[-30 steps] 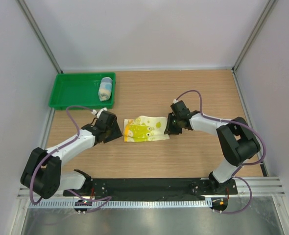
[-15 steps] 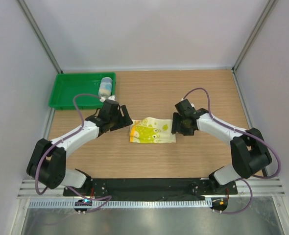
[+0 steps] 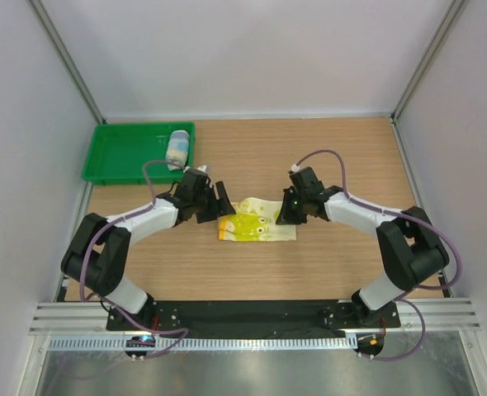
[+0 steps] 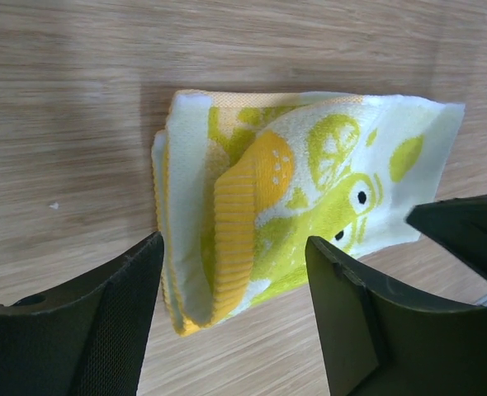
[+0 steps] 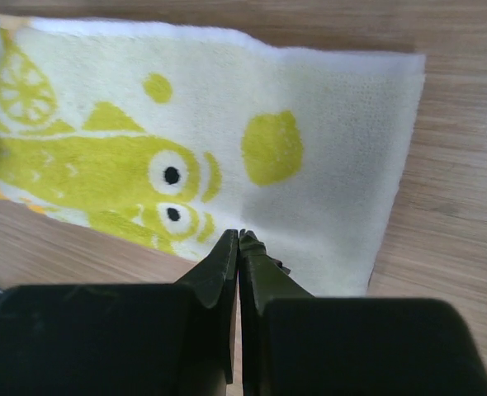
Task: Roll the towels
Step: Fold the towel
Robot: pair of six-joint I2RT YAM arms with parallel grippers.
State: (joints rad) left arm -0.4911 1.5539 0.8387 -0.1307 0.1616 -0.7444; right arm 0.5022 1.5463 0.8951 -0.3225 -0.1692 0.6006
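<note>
The yellow-green and white towel (image 3: 257, 223) lies on the wooden table between my two grippers, its orange-edged left end folded over on itself (image 4: 227, 214). My left gripper (image 3: 224, 204) is open, its fingers (image 4: 111, 313) standing on either side of that folded end without squeezing it. My right gripper (image 3: 286, 212) is shut, its tips (image 5: 239, 237) held above the towel's white right end (image 5: 326, 165); no cloth shows between them. The light blue and white towel (image 3: 177, 149) lies rolled at the right end of the tray.
The green plastic tray (image 3: 128, 153) sits at the back left of the table. Grey walls close in the table on the left, back and right. Both arm bases stand on a black rail at the near edge.
My left gripper has moved right to the towel's left end and opened around the fold. The towel has shifted a little to the right. My right gripper has opened and then shut.
</note>
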